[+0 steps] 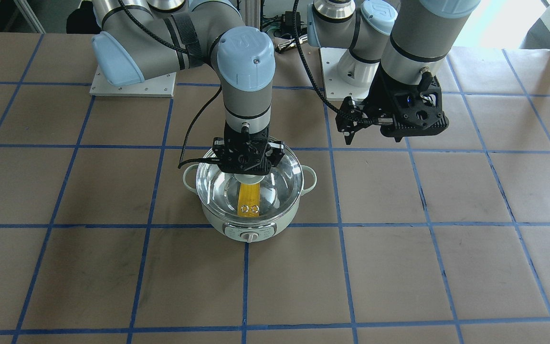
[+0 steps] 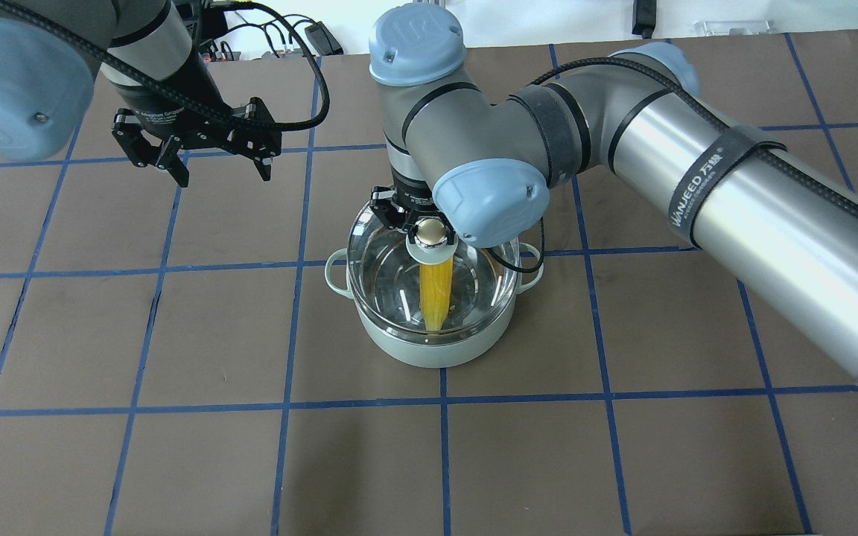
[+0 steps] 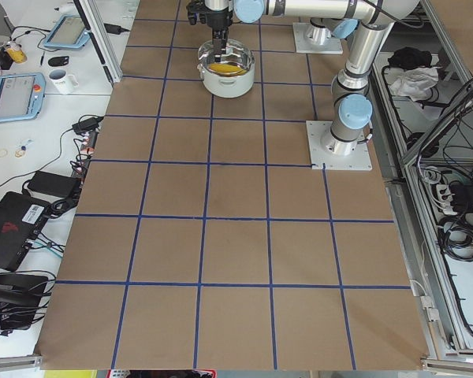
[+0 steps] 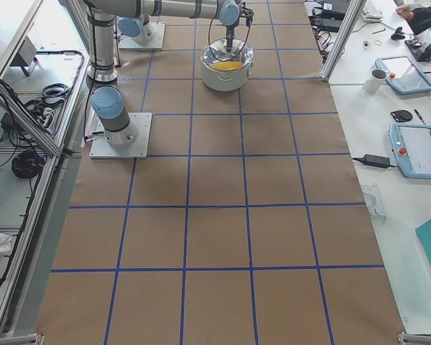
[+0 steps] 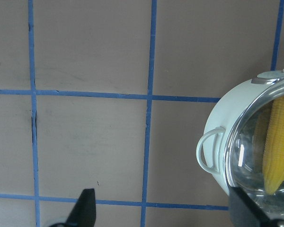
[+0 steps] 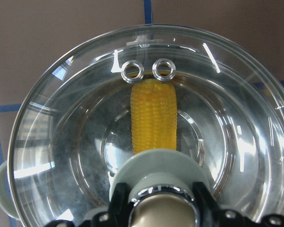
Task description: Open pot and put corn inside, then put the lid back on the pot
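Clear glossy glass lid [image 6: 236, 109], shiny steel-lined pot [image 2: 436, 353], bumpy corn [image 6: 154, 118], matt paper table [image 1: 112, 277]

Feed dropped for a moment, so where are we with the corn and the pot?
Done: the corn lies inside the pot, and the lid looks seated on top. In hand: the right hand grips the knob. Left: let go and pull clear. The left hand hangs open, off to the side.

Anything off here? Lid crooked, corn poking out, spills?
Nothing stands out. The corn lies flat inside the pot, the lid sits level on its rim with the right claw closed on the knob, and the left claw hangs open aside. No spill shows on the table.
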Robot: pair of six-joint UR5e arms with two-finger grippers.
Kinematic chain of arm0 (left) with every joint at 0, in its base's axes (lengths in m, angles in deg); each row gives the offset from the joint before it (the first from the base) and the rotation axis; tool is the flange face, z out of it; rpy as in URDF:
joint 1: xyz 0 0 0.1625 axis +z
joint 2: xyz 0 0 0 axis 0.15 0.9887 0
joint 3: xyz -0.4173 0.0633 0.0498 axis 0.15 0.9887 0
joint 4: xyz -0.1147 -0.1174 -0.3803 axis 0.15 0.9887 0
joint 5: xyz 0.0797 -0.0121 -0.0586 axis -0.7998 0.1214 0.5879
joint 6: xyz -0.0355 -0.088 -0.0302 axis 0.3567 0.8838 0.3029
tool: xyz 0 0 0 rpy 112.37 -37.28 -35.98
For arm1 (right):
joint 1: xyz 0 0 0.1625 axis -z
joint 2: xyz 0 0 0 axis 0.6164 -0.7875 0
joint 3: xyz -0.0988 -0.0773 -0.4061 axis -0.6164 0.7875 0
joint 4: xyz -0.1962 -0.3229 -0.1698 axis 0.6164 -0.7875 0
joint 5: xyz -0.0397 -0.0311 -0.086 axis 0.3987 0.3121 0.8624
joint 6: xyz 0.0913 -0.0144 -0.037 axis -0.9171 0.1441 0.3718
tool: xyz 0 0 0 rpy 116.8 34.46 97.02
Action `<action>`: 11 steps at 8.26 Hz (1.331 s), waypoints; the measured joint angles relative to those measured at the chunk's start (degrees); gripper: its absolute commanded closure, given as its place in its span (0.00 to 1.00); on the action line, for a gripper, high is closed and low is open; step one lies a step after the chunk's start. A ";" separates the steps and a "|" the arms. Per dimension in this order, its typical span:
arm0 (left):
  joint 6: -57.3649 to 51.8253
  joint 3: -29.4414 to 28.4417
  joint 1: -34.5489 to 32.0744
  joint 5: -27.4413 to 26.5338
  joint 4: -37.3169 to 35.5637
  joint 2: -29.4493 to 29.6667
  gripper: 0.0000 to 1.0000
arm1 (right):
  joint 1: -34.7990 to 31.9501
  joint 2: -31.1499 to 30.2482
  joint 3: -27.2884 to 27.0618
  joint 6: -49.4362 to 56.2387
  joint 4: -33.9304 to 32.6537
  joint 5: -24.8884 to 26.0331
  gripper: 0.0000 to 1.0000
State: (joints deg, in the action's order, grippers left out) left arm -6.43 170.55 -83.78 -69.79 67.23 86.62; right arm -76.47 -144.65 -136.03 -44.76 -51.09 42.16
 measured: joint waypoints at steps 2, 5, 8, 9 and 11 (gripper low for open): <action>0.03 -0.01 0.13 0.90 0.73 -0.02 0.00 | 0.00 0.02 -0.08 -0.12 0.32 -0.73 0.54; 0.17 0.00 0.12 1.13 1.60 -0.22 0.00 | 0.00 0.14 -0.16 -0.02 0.68 -1.48 0.54; 0.10 0.01 0.08 1.10 1.82 -0.26 0.00 | 0.00 0.19 -0.18 0.71 0.65 -1.39 0.54; 0.16 0.11 0.08 1.17 1.81 -0.26 0.00 | 0.00 0.19 -0.18 0.83 0.68 -1.33 0.54; 0.47 0.30 0.05 1.26 1.78 -0.15 0.00 | 0.00 0.19 -0.24 0.89 0.91 -1.18 0.53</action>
State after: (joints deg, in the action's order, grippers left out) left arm -5.96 170.85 -83.72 -68.53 69.01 86.47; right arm -76.47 -144.46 -136.27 -43.87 -50.18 40.97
